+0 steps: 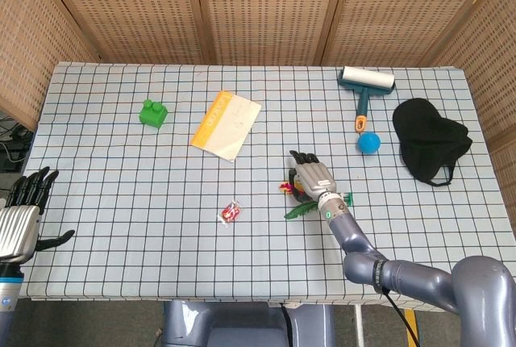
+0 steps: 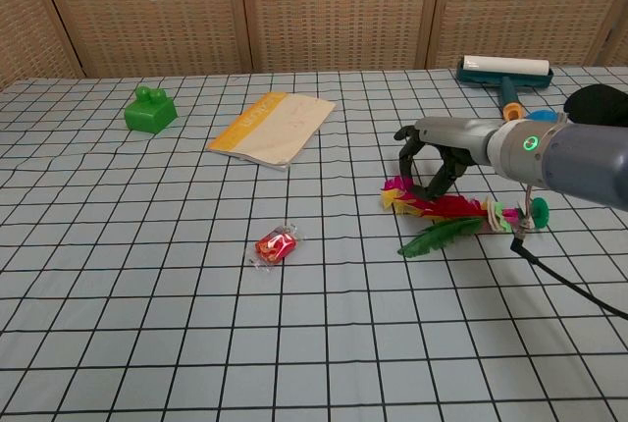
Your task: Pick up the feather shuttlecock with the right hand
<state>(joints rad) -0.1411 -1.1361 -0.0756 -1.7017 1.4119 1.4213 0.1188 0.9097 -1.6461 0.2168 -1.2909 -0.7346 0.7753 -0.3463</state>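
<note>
The feather shuttlecock (image 2: 444,214) lies flat on the checked cloth, with pink, red, yellow and green feathers pointing left and its green base (image 2: 536,210) to the right. In the head view the feather shuttlecock (image 1: 301,203) shows just right of the table's centre. My right hand (image 2: 432,152) arches over the feather end, fingers spread and curled down, fingertips at the pink feathers; I cannot see a closed grip. The same right hand (image 1: 310,176) hides part of the feathers from above. My left hand (image 1: 24,211) hangs off the front left corner, fingers spread, holding nothing.
A red wrapped candy (image 2: 276,244) lies left of the shuttlecock. Further back are a yellow-edged booklet (image 2: 273,128) and a green block (image 2: 150,110). A lint roller (image 1: 367,89), a blue ball (image 1: 368,143) and a black cap (image 1: 430,139) occupy the right side.
</note>
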